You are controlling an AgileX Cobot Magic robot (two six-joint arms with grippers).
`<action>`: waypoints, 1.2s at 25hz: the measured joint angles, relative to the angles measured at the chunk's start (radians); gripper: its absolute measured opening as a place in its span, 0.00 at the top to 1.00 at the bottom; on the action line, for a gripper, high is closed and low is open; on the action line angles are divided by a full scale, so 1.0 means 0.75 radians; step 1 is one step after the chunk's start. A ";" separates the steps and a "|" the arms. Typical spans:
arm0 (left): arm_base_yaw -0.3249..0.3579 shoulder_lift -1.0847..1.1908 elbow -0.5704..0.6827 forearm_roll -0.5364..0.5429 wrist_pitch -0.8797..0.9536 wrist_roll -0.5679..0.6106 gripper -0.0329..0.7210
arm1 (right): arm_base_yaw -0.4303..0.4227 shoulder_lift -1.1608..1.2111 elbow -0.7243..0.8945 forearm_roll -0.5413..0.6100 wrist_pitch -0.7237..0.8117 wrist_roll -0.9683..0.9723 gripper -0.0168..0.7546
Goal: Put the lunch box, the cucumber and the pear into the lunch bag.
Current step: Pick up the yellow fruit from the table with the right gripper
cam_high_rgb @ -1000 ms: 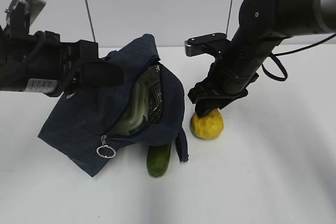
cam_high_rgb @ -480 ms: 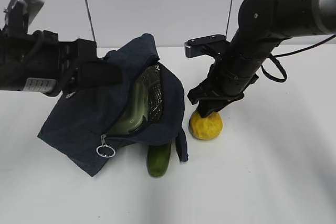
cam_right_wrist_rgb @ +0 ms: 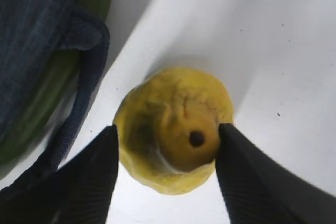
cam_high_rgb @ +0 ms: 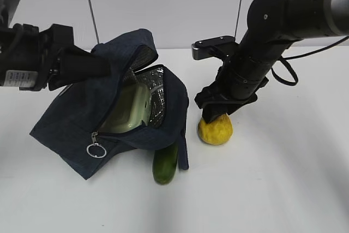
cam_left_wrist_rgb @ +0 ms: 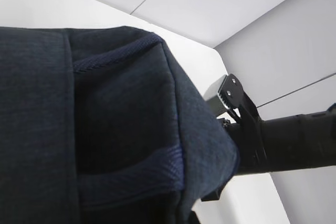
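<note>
Three views, and we get different things from each. Exterior view alone shows the whole layout: lunch bag lying tilted on the white table, mouth unzipped, lunch box visible inside against the foil lining, metal ring pull hanging at 7 o'clock of the opening. Cucumber pokes out from under the bag's lower edge at 5 o'clock. Pear stands on the table at 3 o'clock of the bag, just beside it.

Right wrist view gives what the exterior hides: right gripper straddles the pear, its two dark fingers at 9 and 3 o'clock, right at the pear's sides; we cannot tell if they press it.

Left wrist view shows only navy fabric plus the other arm. Left gripper is pinched narrow on the bag's upper flap, lifting it.

Right arm reaches down from 1 o'clock, wrist bent steeply. Left arm comes in level from 9 o'clock. Small white label on the left arm, unreadable.
</note>
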 joint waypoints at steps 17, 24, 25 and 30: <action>0.002 -0.001 0.000 0.204 -0.017 -0.160 0.96 | 0.000 0.028 0.000 0.000 -0.051 0.029 0.40; 0.002 -0.001 0.000 0.205 -0.035 -0.163 0.96 | 0.000 0.028 -0.012 0.002 -0.057 0.032 0.53; 0.002 -0.001 0.000 0.205 -0.035 -0.163 0.96 | 0.000 0.028 -0.012 0.002 -0.057 0.032 0.54; 0.002 -0.001 0.000 0.205 -0.036 -0.164 0.96 | 0.000 0.028 -0.029 0.002 -0.047 0.032 0.56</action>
